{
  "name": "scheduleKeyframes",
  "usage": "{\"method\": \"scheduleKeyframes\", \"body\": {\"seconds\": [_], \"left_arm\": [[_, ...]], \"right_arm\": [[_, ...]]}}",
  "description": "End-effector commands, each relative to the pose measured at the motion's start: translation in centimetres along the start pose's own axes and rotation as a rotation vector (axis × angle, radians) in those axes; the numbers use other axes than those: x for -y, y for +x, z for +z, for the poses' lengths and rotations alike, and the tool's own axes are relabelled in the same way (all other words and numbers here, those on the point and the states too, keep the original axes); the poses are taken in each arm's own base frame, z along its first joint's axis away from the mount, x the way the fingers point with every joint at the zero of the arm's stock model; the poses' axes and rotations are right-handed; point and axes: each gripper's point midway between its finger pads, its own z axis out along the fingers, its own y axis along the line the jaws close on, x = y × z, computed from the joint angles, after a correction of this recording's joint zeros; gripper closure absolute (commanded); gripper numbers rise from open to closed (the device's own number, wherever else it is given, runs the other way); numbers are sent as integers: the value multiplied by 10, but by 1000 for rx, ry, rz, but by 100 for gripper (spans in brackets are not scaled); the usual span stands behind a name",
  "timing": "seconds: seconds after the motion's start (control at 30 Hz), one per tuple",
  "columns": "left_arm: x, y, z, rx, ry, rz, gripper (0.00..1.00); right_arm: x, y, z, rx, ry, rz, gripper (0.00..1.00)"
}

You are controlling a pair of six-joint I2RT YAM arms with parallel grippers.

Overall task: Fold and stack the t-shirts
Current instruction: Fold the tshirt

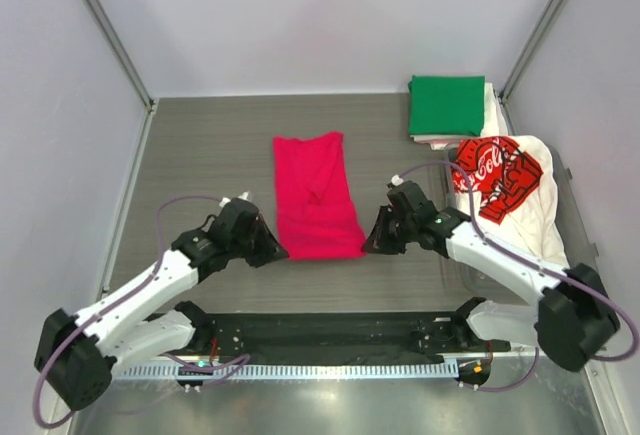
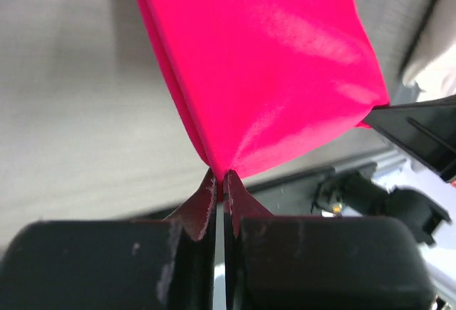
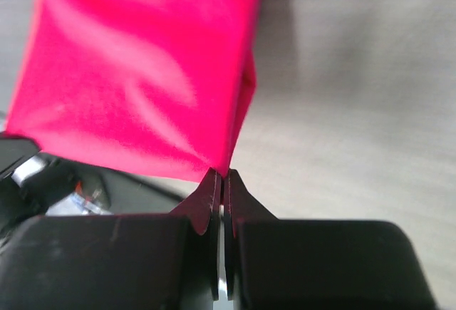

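Observation:
The magenta-red t-shirt [image 1: 315,195] lies as a long folded strip in the middle of the table. My left gripper [image 1: 279,251] is shut on its near left corner [image 2: 221,167]. My right gripper [image 1: 367,245] is shut on its near right corner [image 3: 226,167]. The near edge hangs stretched between the two grippers, a little off the table. The green t-shirt [image 1: 446,105] lies folded at the back right on top of a pale folded one [image 1: 490,110]. The white t-shirt with red-black print [image 1: 508,187] lies crumpled at the right.
A clear bin [image 1: 570,245] at the right edge holds the white shirt. A black rail [image 1: 330,333] runs along the near table edge between the arm bases. Grey walls with metal posts [image 1: 105,30] close the sides and back.

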Motion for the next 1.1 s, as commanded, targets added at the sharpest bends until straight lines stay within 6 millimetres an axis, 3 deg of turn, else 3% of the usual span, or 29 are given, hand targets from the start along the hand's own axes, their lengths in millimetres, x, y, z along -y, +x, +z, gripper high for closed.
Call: {"method": "scheduleKeyframes", "body": {"seconds": [0.0, 0.17, 0.2, 0.27, 0.3, 0.47, 0.57, 0.73, 0.8, 0.83, 1.03, 1.07], "left_arm": [[-24, 14, -27, 22, -85, -65, 100], [-11, 3, -63, 79, -63, -60, 100], [-9, -1, -67, 92, -64, -49, 100], [0, -13, -76, 131, -72, -15, 100], [3, -18, -78, 144, -79, -5, 100], [26, -53, -87, 232, -118, 61, 100], [34, -69, -77, 221, -134, 75, 100], [53, -112, -65, 230, -90, 28, 100], [50, -128, -54, 222, -112, 10, 100], [59, -135, -53, 216, -85, 12, 100], [62, -169, -24, 167, -123, 6, 100], [66, -176, -22, 172, -119, 7, 100]], "right_arm": [[-5, 22, -25, -27, -8, 5, 99], [-23, 24, -50, -10, -15, -27, 99], [-36, 14, -58, 16, -35, -51, 99], [-34, 3, -61, 42, 24, -70, 99], [-43, -8, -70, 66, 27, -102, 99], [-52, -46, -64, 87, 95, -130, 99], [-56, -74, -62, 109, 96, -129, 99], [-62, -114, -50, 114, 101, -134, 99], [-67, -131, -50, 126, 89, -140, 99], [-64, -135, -42, 111, 100, -139, 99], [-66, -174, -25, 106, 98, -133, 99], [-61, -178, -14, 86, 111, -125, 99]]}}
